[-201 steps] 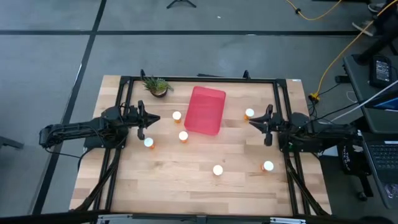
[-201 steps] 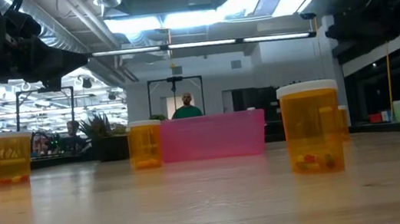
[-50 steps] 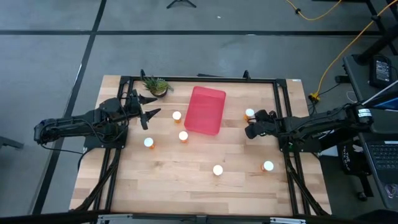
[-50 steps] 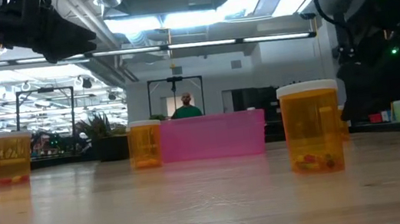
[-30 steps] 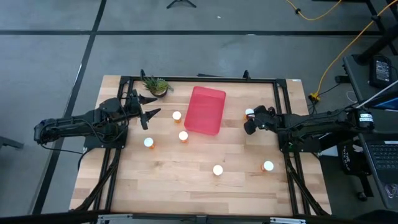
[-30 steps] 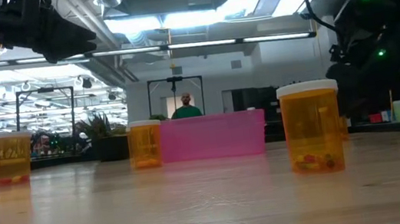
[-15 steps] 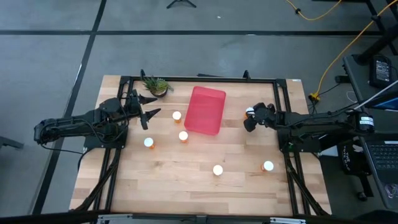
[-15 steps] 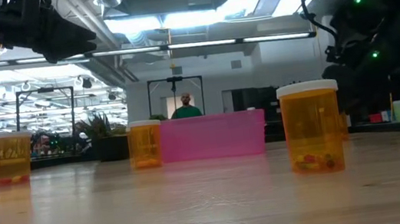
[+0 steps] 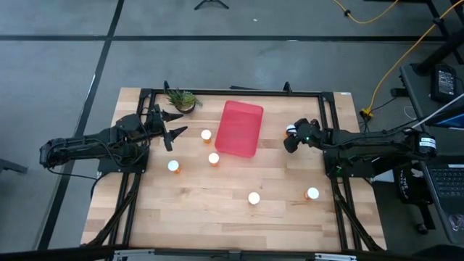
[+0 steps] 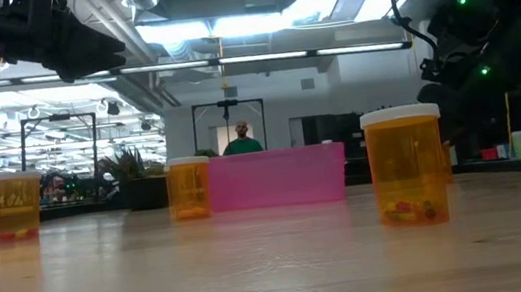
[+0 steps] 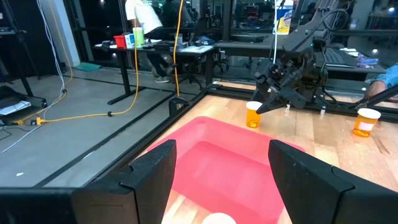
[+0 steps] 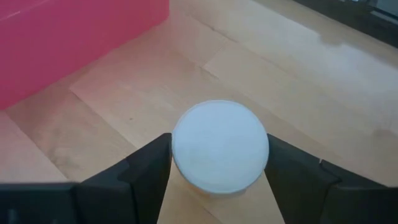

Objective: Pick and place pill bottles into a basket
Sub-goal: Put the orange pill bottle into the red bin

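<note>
Wooden counter (image 9: 217,210) inside a black frame carries a red basket (image 9: 240,127) near its twelve o'clock edge, and it looks empty. All six pill bottles stand outside it, so the whole job remains. Right hand (image 12: 214,186), jaws open, straddles the white-capped bottle (image 12: 219,146) at the basket's three o'clock without gripping it yet. Left hand (image 11: 217,180) waits open at the basket's nine o'clock, holding nothing.
</note>
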Controlling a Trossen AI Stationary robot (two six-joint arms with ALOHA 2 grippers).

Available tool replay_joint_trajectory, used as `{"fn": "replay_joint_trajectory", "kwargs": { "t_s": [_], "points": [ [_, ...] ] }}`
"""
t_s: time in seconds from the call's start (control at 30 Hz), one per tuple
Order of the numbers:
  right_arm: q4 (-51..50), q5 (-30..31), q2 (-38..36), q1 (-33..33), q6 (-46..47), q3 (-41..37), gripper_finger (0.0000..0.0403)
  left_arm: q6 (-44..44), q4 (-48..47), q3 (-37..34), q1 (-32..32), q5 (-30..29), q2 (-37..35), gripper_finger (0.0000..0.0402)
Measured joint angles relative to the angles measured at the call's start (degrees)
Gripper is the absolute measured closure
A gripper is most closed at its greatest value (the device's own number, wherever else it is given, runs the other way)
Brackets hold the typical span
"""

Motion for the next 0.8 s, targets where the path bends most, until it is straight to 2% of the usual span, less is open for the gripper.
{"fn": "replay_joint_trajectory", "kwargs": {
  "t_s": [0.17,0.43,0.8],
  "points": [
    [0.0,-0.02,0.0,0.0,-0.18,0.0,0.0161,0.0,-0.02,0.0,0.02,0.0,0.0,0.0151],
    [0.01,0.0,-0.01,0.0,-0.21,0.0,0.0195,0.02,-0.02,0.0,0.0,0.0,0.0,0.0151],
    [0.42,-0.02,-0.02,0.0,-0.31,0.0,0.0178,0.02,-1.11,-0.02,0.02,-0.02,0.0,0.0151]
  ]
}}
